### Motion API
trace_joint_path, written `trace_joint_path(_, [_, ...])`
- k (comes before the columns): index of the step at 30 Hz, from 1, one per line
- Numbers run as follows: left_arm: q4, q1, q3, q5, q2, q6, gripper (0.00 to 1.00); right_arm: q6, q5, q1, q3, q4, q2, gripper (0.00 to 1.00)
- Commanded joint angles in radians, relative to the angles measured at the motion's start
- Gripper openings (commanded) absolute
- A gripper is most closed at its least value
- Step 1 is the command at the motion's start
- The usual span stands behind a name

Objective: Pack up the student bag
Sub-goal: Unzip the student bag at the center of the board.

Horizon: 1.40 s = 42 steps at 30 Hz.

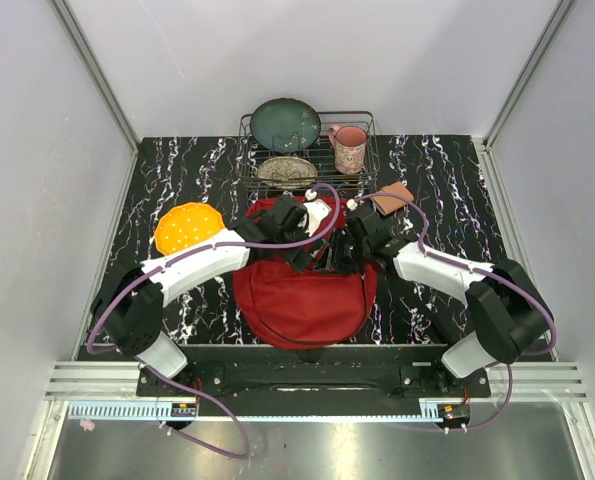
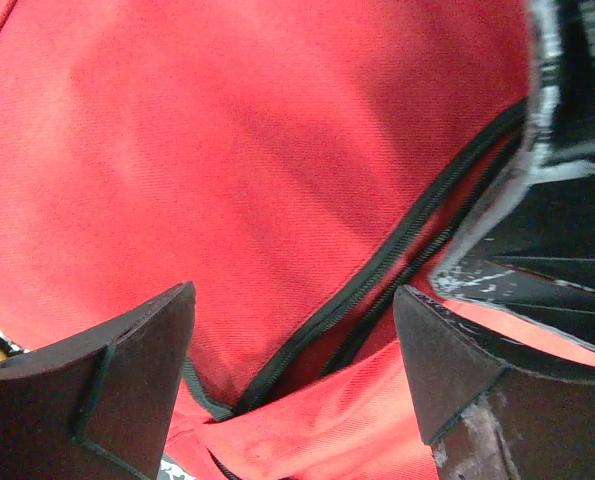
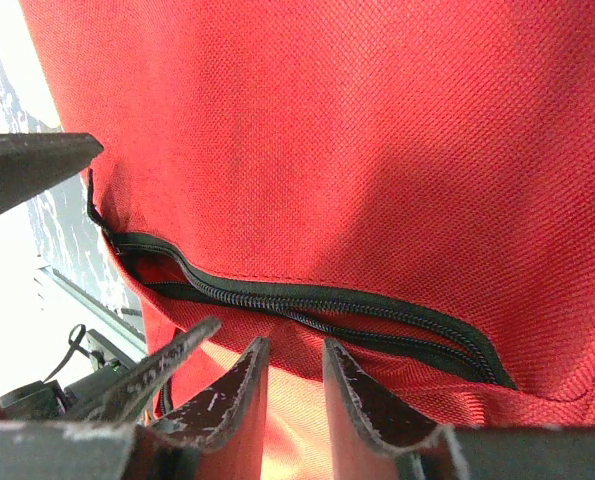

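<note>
- Backpack: the red student bag (image 1: 302,295) lies at the near edge of the table (image 1: 177,170), between both arms.
- Wide open, the left gripper (image 2: 295,370) hovers above the zip (image 2: 377,270), holding nothing.
- Jaws of the right gripper (image 3: 287,400) stand narrowly apart against the fabric; whether they pinch it cannot be told.
- Packing looks barely begun: the zip is partly open and the orange disc (image 1: 188,228) sits outside.

**Your tally, kind by kind**

You have one red backpack (image 1: 302,295) at the centre of the frame. Above it, count one wire rack (image 1: 327,114) with two plates, a dark green plate (image 1: 285,124) and a patterned plate (image 1: 286,171), plus one pink mug (image 1: 348,148). At centre left you get one orange disc (image 1: 188,228); right of centre, one flat brown item (image 1: 392,197). There are two arms: left arm (image 1: 192,265), right arm (image 1: 442,268).
</note>
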Motion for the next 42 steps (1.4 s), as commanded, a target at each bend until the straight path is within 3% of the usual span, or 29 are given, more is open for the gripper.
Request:
trace_joint_path(1, [0.060,-0.004,0.001,0.116,-0.049,0.025,0.84,-0.014,0.083,0.006,-0.032,-0.048,0.012,0.35])
trace_joint_path(4, [0.057,-0.013,-0.004,0.105,-0.037,0.025,0.84,-0.013,0.081,0.006,-0.027,-0.052,0.016,0.35])
trace_joint_path(10, [0.048,-0.031,0.004,-0.062,0.033,0.028,0.84,-0.014,0.081,0.006,-0.024,-0.058,0.014,0.35])
trace_joint_path(15, [0.043,-0.033,0.005,-0.168,0.086,0.012,0.76,-0.011,0.095,0.006,-0.035,-0.063,-0.001,0.35])
trace_joint_path(18, [0.060,-0.033,0.004,-0.205,0.081,-0.009,0.62,-0.011,0.093,0.006,-0.032,-0.062,-0.001,0.35])
trace_joint_path(19, [0.068,-0.033,0.001,-0.208,0.076,-0.020,0.51,-0.010,0.095,0.008,-0.032,-0.062,-0.001,0.35])
trace_joint_path(21, [0.088,-0.033,0.001,-0.215,0.058,-0.037,0.37,-0.010,0.095,0.006,-0.030,-0.063,-0.004,0.35])
trace_joint_path(22, [0.092,-0.033,0.004,-0.217,0.053,-0.049,0.25,-0.008,0.100,0.006,-0.030,-0.065,-0.010,0.35])
trace_joint_path(26, [0.106,-0.031,0.017,-0.228,0.034,-0.081,0.00,0.001,0.123,0.006,-0.037,-0.072,-0.041,0.35])
trace_joint_path(33, [0.073,-0.030,0.085,-0.243,-0.017,-0.149,0.00,0.048,0.204,0.006,-0.084,-0.060,-0.142,0.36])
trace_joint_path(42, [0.082,0.010,0.093,-0.142,-0.131,-0.213,0.00,0.082,0.268,0.006,-0.132,-0.074,-0.207,0.39])
